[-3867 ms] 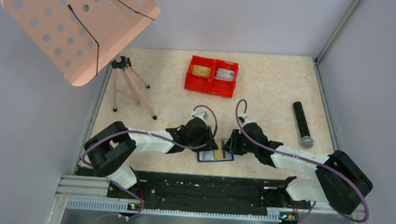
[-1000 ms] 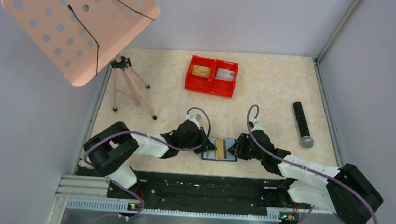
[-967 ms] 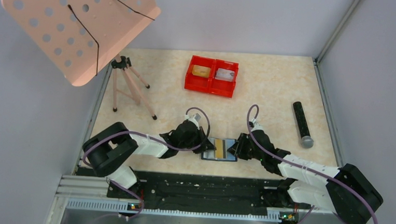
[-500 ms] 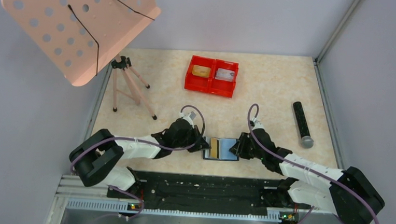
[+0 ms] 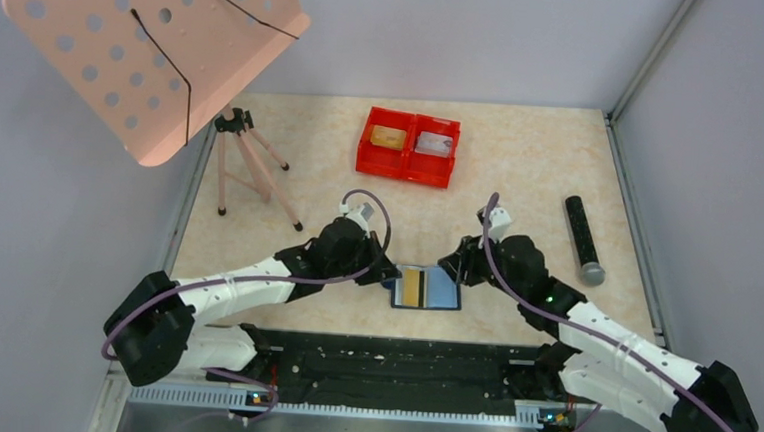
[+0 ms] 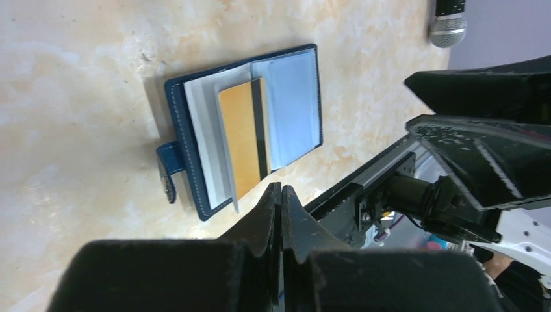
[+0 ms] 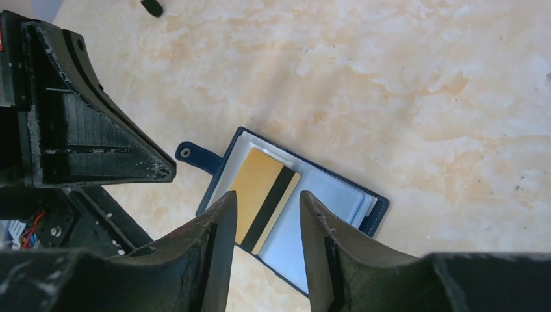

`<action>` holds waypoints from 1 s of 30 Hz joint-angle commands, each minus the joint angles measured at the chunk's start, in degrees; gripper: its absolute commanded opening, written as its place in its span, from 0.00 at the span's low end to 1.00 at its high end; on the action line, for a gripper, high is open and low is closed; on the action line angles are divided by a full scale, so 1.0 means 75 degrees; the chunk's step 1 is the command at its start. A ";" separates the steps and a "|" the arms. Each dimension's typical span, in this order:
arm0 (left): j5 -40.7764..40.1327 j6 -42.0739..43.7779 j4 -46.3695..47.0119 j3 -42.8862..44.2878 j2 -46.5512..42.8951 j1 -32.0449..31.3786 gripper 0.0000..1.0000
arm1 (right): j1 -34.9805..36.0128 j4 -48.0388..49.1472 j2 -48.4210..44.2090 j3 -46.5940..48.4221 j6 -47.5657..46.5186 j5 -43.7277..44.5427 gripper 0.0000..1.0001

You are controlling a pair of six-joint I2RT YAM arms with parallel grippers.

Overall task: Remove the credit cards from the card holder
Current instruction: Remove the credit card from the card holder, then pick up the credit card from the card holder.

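The card holder [image 5: 441, 292] lies open and flat on the table near the front edge, closure tab to the left. A gold credit card [image 5: 411, 286] with a black stripe sits half out of its left pocket. It also shows in the left wrist view [image 6: 239, 140] and the right wrist view [image 7: 256, 185]. My left gripper [image 5: 386, 273] is shut and empty, raised just left of the card holder [image 6: 195, 169]. My right gripper [image 5: 452, 265] is open and empty, hovering above the card holder [image 7: 325, 201]. Neither touches it.
A red twin tray [image 5: 409, 150] at the back holds a gold-tan card [image 5: 390, 136] and a silver-grey card [image 5: 434, 144]. A black cylinder [image 5: 582, 238] lies to the right. A small tripod [image 5: 251, 163] and a pink perforated board [image 5: 153, 47] stand at the left.
Both grippers have lifted off the card holder's edges and drawn back. The card holder stays open with the gold card showing.
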 commanded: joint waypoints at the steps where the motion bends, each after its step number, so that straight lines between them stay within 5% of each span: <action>1: -0.0138 0.0326 -0.0490 0.0221 -0.0129 0.0030 0.05 | -0.0087 -0.0446 0.0516 0.0846 -0.0268 0.0170 0.42; 9: 0.1009 0.0751 0.0139 0.0413 0.0585 0.0018 0.24 | -0.0031 -0.0354 0.1299 0.0690 0.2031 -0.0684 0.44; 16: 0.1166 0.0660 0.0309 0.0233 0.0784 0.0018 0.24 | -0.0016 -0.0637 0.2052 0.1437 0.0679 -0.0928 0.57; 30: 0.0828 -0.0241 0.1718 -0.1020 0.0433 -0.0986 0.21 | -0.0866 -0.1101 0.4943 0.3253 -0.1390 -0.3797 0.56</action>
